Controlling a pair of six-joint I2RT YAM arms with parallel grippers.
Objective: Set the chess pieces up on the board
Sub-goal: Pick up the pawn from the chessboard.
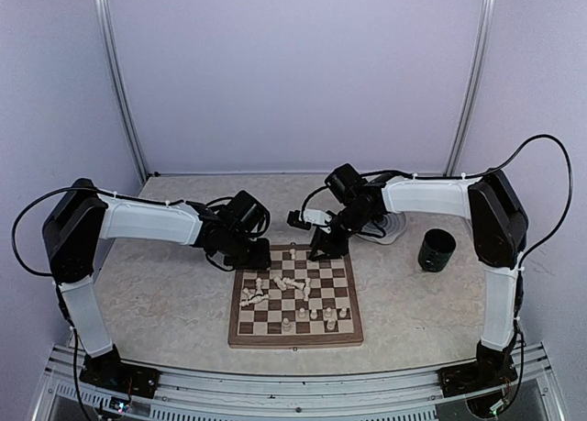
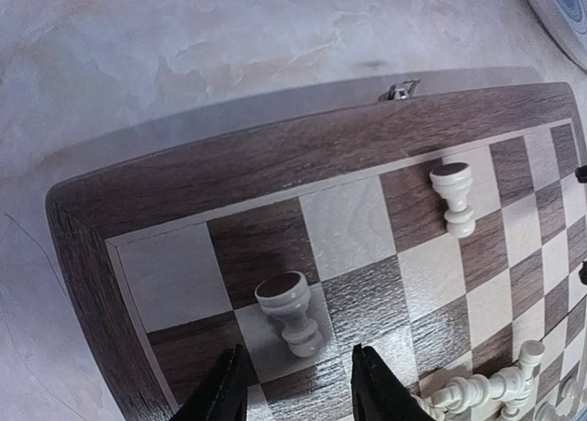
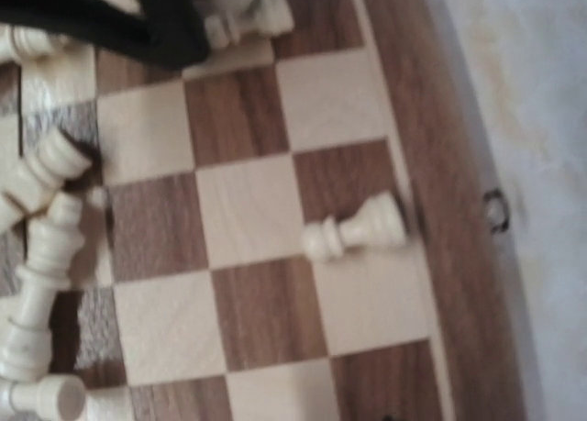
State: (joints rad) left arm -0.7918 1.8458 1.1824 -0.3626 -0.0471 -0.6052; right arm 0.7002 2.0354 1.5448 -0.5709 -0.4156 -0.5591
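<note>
Left wrist view has the left gripper [image 2: 295, 371] low over a corner of the board [image 2: 229, 169]. Its fingers [image 2: 220, 389] are parted wider than the pawn [image 2: 292, 313] lying on its side just ahead of their tips, and they grip nothing. A second pawn [image 2: 454, 196], also on its side, lies further ahead and to the gripper's right.

Right wrist view is blurred. A fallen pawn [image 3: 356, 230] lies on its side, long axis crosswise to the board's border, base against it and head pointing inward. Nearby is a heap [image 3: 37, 256] of toppled pieces. A black finger [image 3: 138, 27] crosses the top corner with a lying piece [image 3: 248, 17] just beside it; whether the right gripper [image 1: 323, 250] holds it I cannot tell.

Only the top external view shows both arms, and a cup [image 1: 437, 249] well to the right gripper's right on the surface [image 1: 165, 293].
</note>
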